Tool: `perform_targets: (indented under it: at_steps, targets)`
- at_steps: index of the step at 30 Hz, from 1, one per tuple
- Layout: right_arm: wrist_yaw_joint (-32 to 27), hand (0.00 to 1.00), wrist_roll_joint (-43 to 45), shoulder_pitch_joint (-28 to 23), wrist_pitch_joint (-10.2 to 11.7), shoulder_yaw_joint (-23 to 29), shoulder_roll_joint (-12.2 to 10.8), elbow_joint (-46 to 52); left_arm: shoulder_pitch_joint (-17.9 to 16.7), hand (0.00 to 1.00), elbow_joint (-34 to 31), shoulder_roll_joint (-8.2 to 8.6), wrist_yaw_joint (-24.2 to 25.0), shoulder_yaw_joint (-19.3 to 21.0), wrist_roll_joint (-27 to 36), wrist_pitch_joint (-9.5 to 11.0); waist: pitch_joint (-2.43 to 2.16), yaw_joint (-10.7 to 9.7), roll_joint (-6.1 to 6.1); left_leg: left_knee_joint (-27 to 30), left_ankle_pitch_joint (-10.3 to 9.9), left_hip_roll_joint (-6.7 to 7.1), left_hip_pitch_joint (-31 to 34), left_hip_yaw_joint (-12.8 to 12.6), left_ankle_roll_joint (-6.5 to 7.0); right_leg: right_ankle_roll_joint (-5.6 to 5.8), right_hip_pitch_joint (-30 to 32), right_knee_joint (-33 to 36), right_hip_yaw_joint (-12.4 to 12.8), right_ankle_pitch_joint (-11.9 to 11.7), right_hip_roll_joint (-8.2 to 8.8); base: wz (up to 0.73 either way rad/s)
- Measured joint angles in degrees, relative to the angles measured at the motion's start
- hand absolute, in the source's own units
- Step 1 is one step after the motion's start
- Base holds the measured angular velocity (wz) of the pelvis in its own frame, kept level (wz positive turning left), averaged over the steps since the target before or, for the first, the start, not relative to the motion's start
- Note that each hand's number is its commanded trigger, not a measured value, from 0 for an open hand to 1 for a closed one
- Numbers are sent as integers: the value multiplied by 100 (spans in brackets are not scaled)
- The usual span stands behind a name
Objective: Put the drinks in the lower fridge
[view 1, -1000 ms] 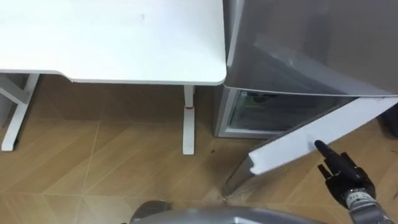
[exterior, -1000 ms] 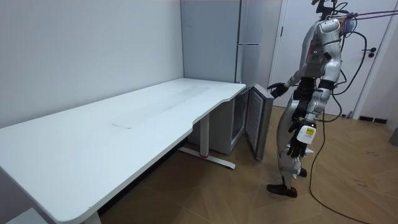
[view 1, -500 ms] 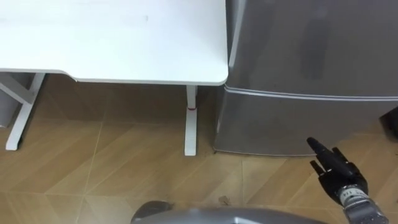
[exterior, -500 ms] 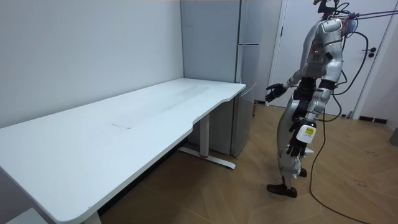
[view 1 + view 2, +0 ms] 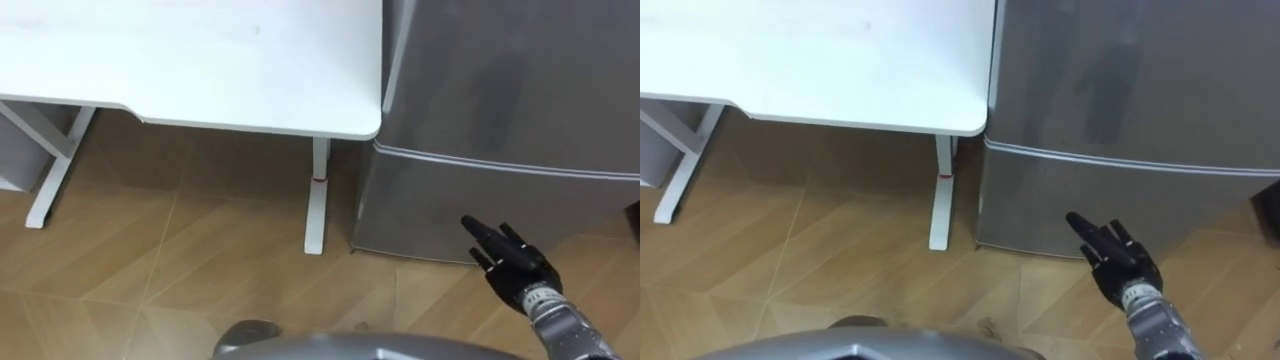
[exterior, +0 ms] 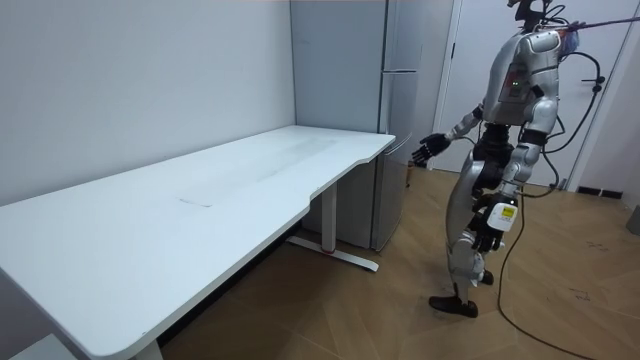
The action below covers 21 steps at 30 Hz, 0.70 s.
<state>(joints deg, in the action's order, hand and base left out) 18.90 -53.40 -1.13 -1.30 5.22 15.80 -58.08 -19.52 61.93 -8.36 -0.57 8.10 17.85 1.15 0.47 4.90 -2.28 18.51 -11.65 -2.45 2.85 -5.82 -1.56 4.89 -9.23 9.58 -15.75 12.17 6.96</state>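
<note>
The grey fridge (image 5: 500,80) stands right of the white table, and its lower door (image 5: 480,205) is closed flat against the body. My right hand (image 5: 512,262) reaches in from the lower right, open, with straight fingers pointing at the lower door's front. I cannot tell whether the fingertips touch it. In the room view the same right hand (image 6: 425,150) is stretched out toward the fridge (image 6: 393,190). My left hand (image 6: 487,222) hangs low beside my hip. I stand on the wood floor about one step in front of the fridge.
The white table (image 5: 200,70) fills the upper left, its corner close to the fridge's side, and a white leg (image 5: 316,195) stands by the fridge's lower left corner. Wood floor (image 5: 180,270) lies in front. A white room door (image 6: 600,90) is behind me.
The lower fridge door, open a second ago, has swung shut. My right hand has moved left and stays stretched toward it. The view has shifted slightly.
</note>
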Motion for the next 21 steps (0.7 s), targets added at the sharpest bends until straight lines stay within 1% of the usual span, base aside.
perform_targets:
  at_steps: [4,5,6,7,9,10,12,13,16,19,20,21]
  targets:
    - [107,0,204,112,0,-113,-6,0,-3,0,1,-7,5,0,5,-19,-5,11,-57,43,6,22,42,53,2,0,-13,-10,-53,0,0,8]
    - [131,0,292,111,-1,-157,-20,-24,-2,0,6,-12,7,4,3,-43,1,6,-62,43,6,24,41,75,1,0,-33,-22,-85,0,-3,9]
    - [138,0,371,111,0,-158,-33,-65,2,0,5,-12,7,5,1,-50,2,1,-24,42,6,26,35,89,1,0,-52,-30,-106,0,-7,12]
    - [133,0,473,111,-2,-162,-53,-240,15,0,7,-12,6,6,2,-72,15,13,-65,33,6,32,16,111,-1,0,-94,-54,-138,0,-11,9]
    - [107,0,668,104,-6,-162,-93,-489,17,0,27,-2,12,7,3,-83,24,36,-71,19,6,31,-13,118,-6,0,-128,-56,-151,-1,-18,4]
    - [96,0,775,103,-8,-162,-121,-666,31,0,105,0,14,6,2,-84,39,36,-57,16,3,31,-42,119,-11,-1,-166,-69,-155,-1,-19,0]
    - [55,0,939,91,-13,-169,-149,-897,68,0,231,0,13,19,1,-88,44,35,-34,-7,-2,31,-49,125,-17,-1,-176,-75,-159,-1,-20,0]
    - [43,0,1055,74,-13,-174,-156,-1034,88,0,252,1,12,22,-2,-101,54,39,-21,-16,-2,31,-38,132,-18,-2,-174,-79,-154,-2,-25,0]
    - [-87,0,1412,-79,-13,-208,-218,-1143,100,0,243,11,7,39,-29,-93,44,75,-22,0,-2,30,-26,141,-18,-2,-174,-76,-164,-2,-29,0]
    - [-126,0,1903,-112,-7,-412,-274,-1315,220,0,245,17,15,43,-164,-77,38,61,-38,35,-5,30,24,149,-16,-4,-150,-76,-177,-3,-26,0]
    - [-129,0,2044,-116,-7,-410,-294,-1337,222,0,248,17,15,65,-216,-71,30,75,-45,44,-5,30,45,149,-16,-5,-129,-77,-176,-3,-26,0]
    - [-127,0,2241,-121,-5,-407,-329,-1360,258,0,244,13,13,75,-253,-58,11,80,-61,52,-4,30,59,144,-14,-10,-108,-83,-168,-7,-24,0]
